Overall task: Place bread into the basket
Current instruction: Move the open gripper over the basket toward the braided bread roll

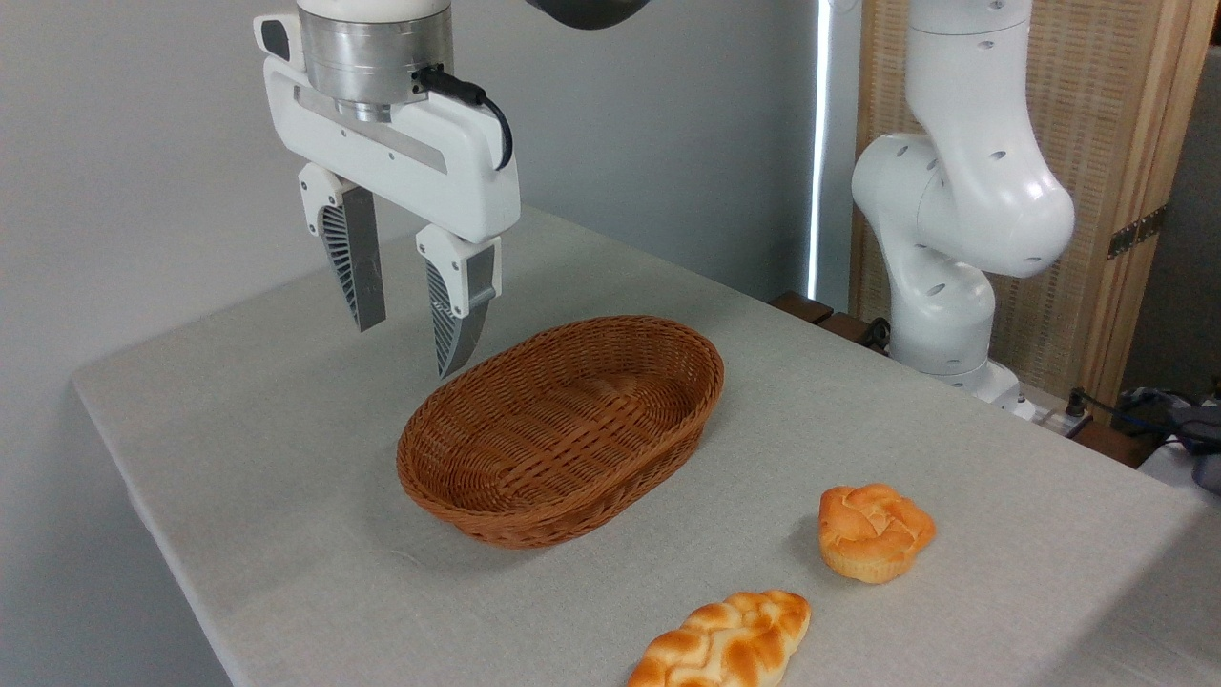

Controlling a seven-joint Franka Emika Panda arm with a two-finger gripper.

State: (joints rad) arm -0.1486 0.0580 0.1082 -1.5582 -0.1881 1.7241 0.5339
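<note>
Bread: at table's near edge, long axis running lower-left to upper-right, well apart from gripper, in front of basket. Fingers: apart, empty, hanging left of basket.

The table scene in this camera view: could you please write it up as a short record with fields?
gripper: open, empty, in the air, above the table left of the basket's far end
basket: oval wicker, empty, mid-table
bread: braided loaf, lying on the table at the bottom edge of the picture, partly cut off, apart from the basket
bun: round knotted, upright on the table, right of the basket, just behind the bread
table: covered with grey cloth
task status: bread not yet picked up
</note>
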